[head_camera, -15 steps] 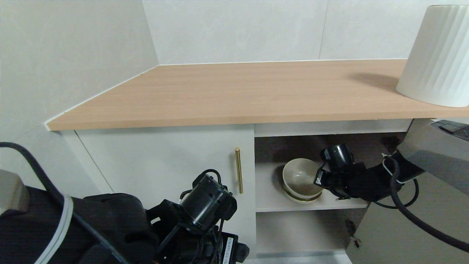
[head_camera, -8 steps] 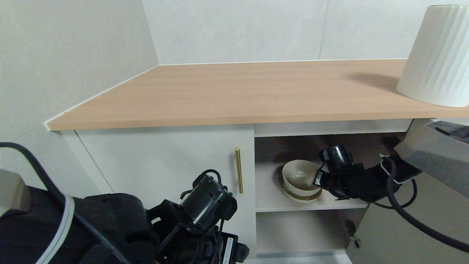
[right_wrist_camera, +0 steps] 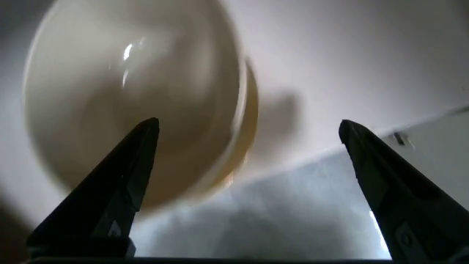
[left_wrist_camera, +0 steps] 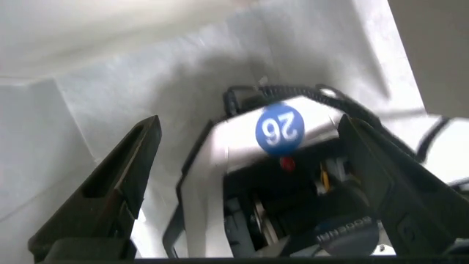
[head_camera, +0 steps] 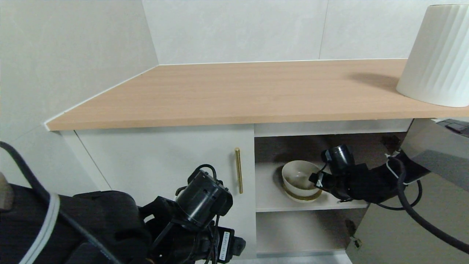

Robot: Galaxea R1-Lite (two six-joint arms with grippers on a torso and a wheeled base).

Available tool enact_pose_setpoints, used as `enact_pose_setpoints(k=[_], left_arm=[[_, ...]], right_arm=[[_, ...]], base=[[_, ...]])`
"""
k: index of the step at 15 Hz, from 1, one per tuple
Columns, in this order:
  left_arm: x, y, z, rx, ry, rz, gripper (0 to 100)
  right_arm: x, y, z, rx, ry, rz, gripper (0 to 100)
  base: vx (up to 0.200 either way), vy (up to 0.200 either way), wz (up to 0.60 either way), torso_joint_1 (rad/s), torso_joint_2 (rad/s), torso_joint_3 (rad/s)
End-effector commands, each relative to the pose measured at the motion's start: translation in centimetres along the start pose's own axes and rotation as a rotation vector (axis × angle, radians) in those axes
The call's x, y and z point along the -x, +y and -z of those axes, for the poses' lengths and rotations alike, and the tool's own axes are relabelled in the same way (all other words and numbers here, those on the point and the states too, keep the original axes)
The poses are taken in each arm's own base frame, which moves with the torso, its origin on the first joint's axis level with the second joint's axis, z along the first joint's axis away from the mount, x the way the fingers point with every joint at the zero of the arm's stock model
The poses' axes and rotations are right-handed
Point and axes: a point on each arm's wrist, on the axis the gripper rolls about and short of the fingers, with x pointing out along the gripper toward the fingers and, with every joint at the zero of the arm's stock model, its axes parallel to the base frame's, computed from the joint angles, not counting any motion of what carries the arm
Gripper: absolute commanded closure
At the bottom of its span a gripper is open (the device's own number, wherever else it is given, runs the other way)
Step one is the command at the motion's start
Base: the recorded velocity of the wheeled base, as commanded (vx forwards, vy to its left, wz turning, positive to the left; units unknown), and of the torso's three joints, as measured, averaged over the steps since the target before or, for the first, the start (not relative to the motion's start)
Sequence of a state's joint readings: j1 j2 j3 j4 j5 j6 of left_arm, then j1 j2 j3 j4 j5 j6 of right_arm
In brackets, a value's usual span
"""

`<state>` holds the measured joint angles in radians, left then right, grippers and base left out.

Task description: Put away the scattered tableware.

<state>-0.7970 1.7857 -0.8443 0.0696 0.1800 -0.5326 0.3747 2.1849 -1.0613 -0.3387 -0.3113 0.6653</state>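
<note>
**Wooden counter, open cabinet, stacked bowl on the shelf**

Pale wall tiles back a wooden counter (head_camera: 234,95) that carries one white ribbed conical object (head_camera: 436,58) at its right end. Below it stands a white cabinet (head_camera: 165,161) with two doors. The left door is shut and has one brass handle (head_camera: 238,175) by its inner edge; the right door (head_camera: 403,227) stands open. Two levels show inside. On the upper shelf (head_camera: 269,200), near its left side, one cream bowl (head_camera: 297,176) sits nested upright on a second, gold-rimmed dish (head_camera: 298,198).

The right gripper (right_wrist_camera: 245,139) is inside the cabinet, just beside the bowl's right side at rim height. Its two fingers are spread wide and it grips nothing. I cannot tell whether a fingertip touches the rim.

The left gripper (left_wrist_camera: 249,132) hangs low in front of the shut door, below the handle, its two fingers also spread wide and bare.
</note>
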Motion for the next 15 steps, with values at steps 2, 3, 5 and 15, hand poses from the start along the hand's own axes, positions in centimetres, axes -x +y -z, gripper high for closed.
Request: enact_pose_setpoints(k=[2,3,5,15], left_arm=[[3.9,2.5,-1.4,0.082,-0.144,-0.045,0],[4.9,3.1,-1.3,0.100,-0.166,-0.059,0],[8.9,5.3,0.2,0.138,-0.244,-0.051,0],[11.2,7.9,0.6,0.170,-0.278,-0.165,0]], right_arm=[[8.3,-1.4,-0.2,0.180,0.084,-0.157,0],[9.9,-1.7,-0.2,0.220,0.082,-0.183,0],[16.1,-2.8,0.2,0.333,0.068,-0.263,0],[24.2,-5.5,-0.1,0.345,0.156,-0.282,0]], base=[[0.000,0.000,0.00,0.000,0.00,0.000],[0.000,0.000,0.00,0.000,0.00,0.000],[0.000,0.000,0.00,0.000,0.00,0.000],[0.000,0.000,0.00,0.000,0.00,0.000]])
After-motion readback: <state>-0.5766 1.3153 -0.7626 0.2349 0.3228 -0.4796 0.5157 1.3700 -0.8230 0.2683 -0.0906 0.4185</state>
